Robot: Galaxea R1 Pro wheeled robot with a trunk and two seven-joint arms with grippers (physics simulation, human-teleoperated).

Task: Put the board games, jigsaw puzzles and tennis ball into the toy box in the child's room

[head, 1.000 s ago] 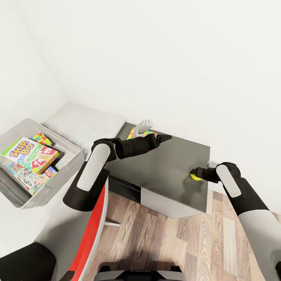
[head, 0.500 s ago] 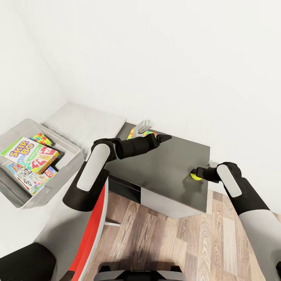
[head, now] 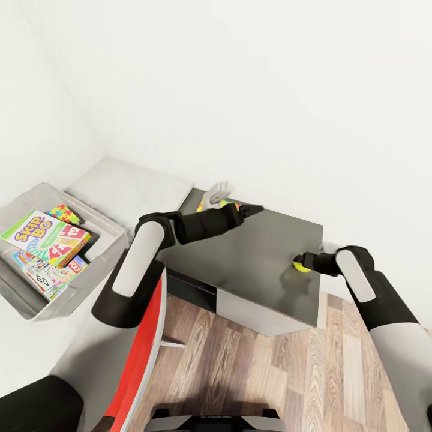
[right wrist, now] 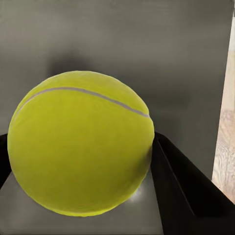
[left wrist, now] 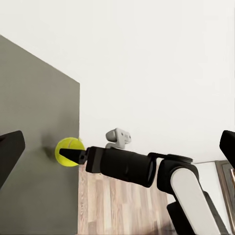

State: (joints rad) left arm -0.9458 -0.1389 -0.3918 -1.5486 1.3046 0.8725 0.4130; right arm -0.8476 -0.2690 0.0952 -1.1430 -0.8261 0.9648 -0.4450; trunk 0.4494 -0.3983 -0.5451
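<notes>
Nearest me, my right tool point(head: 301, 263) is clenched on the yellow-green tennis ball point(head: 299, 264), which sits on the dark grey wing of the bench point(head: 264, 264) close to its right edge; in the right wrist view the ball point(right wrist: 81, 142) is pressed between the black fingers point(right wrist: 183, 191), and the left wrist view shows the same grasp point(left wrist: 73, 154). Over at my left, the shallow light grey toy box point(head: 108, 249) holds the green, white and red SKIP-BO board game point(head: 39, 231), with a second printed game box point(head: 45, 273) and one multicoloured jigsaw puzzle square point(head: 65, 213) beside it. Farther off, my left tool point(head: 252, 209) hangs over the bench's rear edge; I cannot tell how its fingers stand. Just behind that arm lies the other multicoloured jigsaw puzzle point(head: 225, 203).
</notes>
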